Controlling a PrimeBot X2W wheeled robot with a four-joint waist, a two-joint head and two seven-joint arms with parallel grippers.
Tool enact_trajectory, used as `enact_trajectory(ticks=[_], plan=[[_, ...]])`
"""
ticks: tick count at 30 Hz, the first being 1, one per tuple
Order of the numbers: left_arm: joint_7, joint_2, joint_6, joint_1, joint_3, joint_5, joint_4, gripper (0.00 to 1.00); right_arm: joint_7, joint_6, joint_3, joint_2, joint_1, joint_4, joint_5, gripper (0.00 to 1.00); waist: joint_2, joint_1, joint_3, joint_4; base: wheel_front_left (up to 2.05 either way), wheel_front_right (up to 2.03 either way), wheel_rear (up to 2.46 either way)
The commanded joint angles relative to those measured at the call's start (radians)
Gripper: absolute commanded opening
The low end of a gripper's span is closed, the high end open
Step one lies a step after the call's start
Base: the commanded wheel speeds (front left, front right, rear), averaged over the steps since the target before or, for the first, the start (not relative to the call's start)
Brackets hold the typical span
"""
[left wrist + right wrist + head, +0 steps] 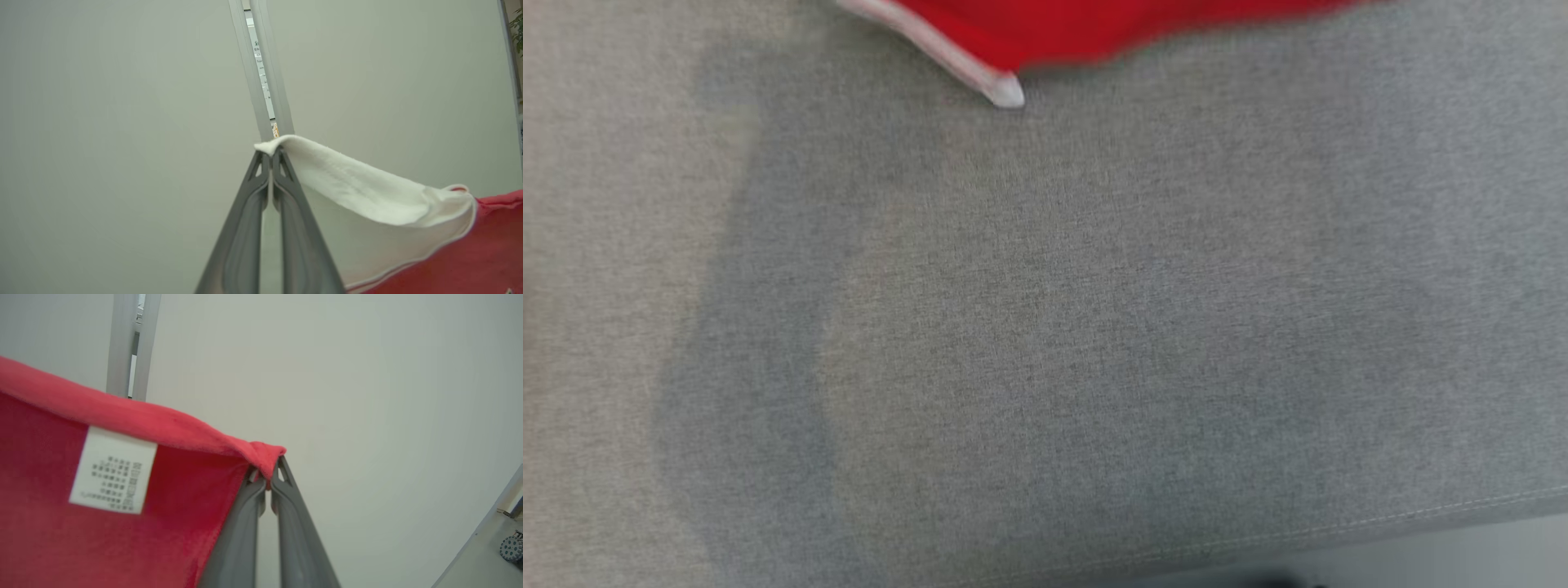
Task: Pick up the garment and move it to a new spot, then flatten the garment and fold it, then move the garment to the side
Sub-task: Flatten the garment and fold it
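The garment [1094, 28] is red with a white band; its lower edge and a white corner hang at the top of the head view, above the grey fabric surface [1045, 327]. In the left wrist view my left gripper [269, 157] is shut on the garment's white band [359, 183], which droops to the right toward the red cloth [470, 253]. In the right wrist view my right gripper [269, 475] is shut on a red hem of the garment [122, 522], which stretches away to the left and bears a white care label [112, 469].
Pale wall panels [122, 122] with a grey upright post [261, 81] stand behind both grippers. A stitched seam marks the front edge of the grey fabric surface [1339, 531]. A small grey wheel-like part [510, 548] lies on the floor at the right.
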Motion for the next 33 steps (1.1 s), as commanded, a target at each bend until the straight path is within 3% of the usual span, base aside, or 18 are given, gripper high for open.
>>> enact_trajectory(ticks=[1, 8, 14, 18, 23, 28, 33], plan=[[-0.028, -0.008, -0.005, -0.083, -0.012, 0.026, 0.057, 0.0, -0.028, -0.002, -0.01, 0.003, -0.063, 0.031, -0.037, 0.0, 0.0, -0.0001, 0.119, -0.011, 0.0, 0.0, 0.0], [-0.226, -0.048, -0.016, -0.334, -0.088, 0.118, 0.206, 0.0, -0.132, -0.002, -0.053, 0.015, -0.248, 0.143, -0.189, 0.0, 0.0, -0.0001, 0.199, 0.002, 0.0, 0.0, 0.0], [-0.306, -0.066, -0.022, -0.256, -0.117, 0.119, 0.184, 0.0, -0.162, -0.002, -0.034, -0.016, -0.231, 0.204, -0.253, 0.0, 0.0, -0.0001, 0.258, 0.067, 0.0, 0.0, 0.0], [-0.313, -0.066, -0.017, -0.073, -0.085, 0.101, 0.06, 0.0, -0.184, -0.002, -0.035, -0.027, -0.143, 0.229, -0.244, 0.0, 0.0, -0.0001, 0.245, 0.105, 0.0, 0.0, 0.0], [-0.313, -0.066, -0.013, 0.284, -0.027, 0.056, -0.114, 0.0, -0.197, -0.002, -0.039, -0.047, 0.044, 0.221, -0.197, 0.0, 0.0, -0.0001, 0.155, 0.126, 0.0, 0.0, 0.0], [-0.311, -0.038, -0.014, 0.673, 0.002, -0.049, -0.211, 0.0, -0.196, -0.002, -0.047, -0.043, 0.292, 0.134, -0.121, 0.0, 0.0, -0.0001, 0.026, 0.104, 0.0, 0.0, 0.0], [-0.229, -0.011, 0.025, 1.021, 0.043, -0.191, -0.254, 0.0, -0.196, -0.002, -0.08, -0.019, 0.567, 0.05, -0.058, 0.0, 0.0, -0.0001, -0.098, 0.076, 0.0, 0.0, 0.0]])
